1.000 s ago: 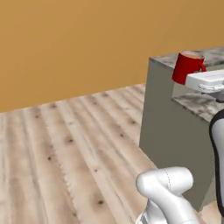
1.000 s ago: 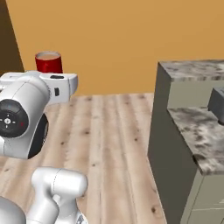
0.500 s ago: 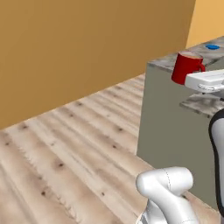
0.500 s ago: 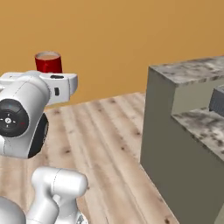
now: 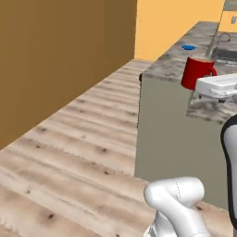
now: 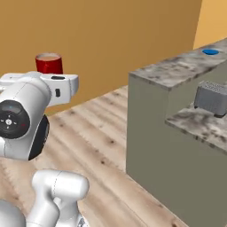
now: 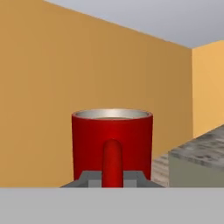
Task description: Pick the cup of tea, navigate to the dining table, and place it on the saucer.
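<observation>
The cup of tea (image 7: 112, 144) is glossy red with a pale silver rim, and the saucer (image 5: 188, 47) near the far edge of the dining table (image 5: 176, 62) is bright blue. The dining table has a grey-brown speckled marble top and a plain beige-grey front. The floor (image 5: 78, 152) is light wood planks with dark knots, the walls (image 6: 111, 40) are ochre orange, and the toaster (image 6: 213, 98) is grey.

Bright, even rendered light, soft faint shadows, no glare, slightly blurry low-resolution textures.
</observation>
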{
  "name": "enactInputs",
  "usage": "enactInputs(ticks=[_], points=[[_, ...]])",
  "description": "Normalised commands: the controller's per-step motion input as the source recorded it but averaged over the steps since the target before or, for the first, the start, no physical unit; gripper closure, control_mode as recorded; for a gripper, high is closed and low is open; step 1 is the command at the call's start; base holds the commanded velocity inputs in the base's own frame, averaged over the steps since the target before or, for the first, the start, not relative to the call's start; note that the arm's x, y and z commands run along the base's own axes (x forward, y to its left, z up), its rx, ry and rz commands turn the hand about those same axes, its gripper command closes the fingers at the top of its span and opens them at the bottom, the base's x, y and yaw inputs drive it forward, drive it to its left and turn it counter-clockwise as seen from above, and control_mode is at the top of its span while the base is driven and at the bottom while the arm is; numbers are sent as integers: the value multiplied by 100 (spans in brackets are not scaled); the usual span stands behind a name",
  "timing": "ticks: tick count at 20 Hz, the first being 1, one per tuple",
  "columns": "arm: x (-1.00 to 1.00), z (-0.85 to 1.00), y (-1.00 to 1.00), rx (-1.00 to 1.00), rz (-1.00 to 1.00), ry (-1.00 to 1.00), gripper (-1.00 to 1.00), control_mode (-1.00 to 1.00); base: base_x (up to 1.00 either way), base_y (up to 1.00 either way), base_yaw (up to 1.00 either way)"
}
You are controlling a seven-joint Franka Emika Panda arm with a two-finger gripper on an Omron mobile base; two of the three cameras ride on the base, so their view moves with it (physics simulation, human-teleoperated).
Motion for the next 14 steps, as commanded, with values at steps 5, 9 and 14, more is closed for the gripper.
enactInputs(ticks=[5, 9, 14], points=[[0, 0, 0, 0, 0, 0, 100, 100, 53, 100, -59], [0, 0, 0, 0, 0, 0, 100, 100, 51, 100, -57], [0, 0, 0, 0, 0, 0, 100, 100, 51, 100, -57]])
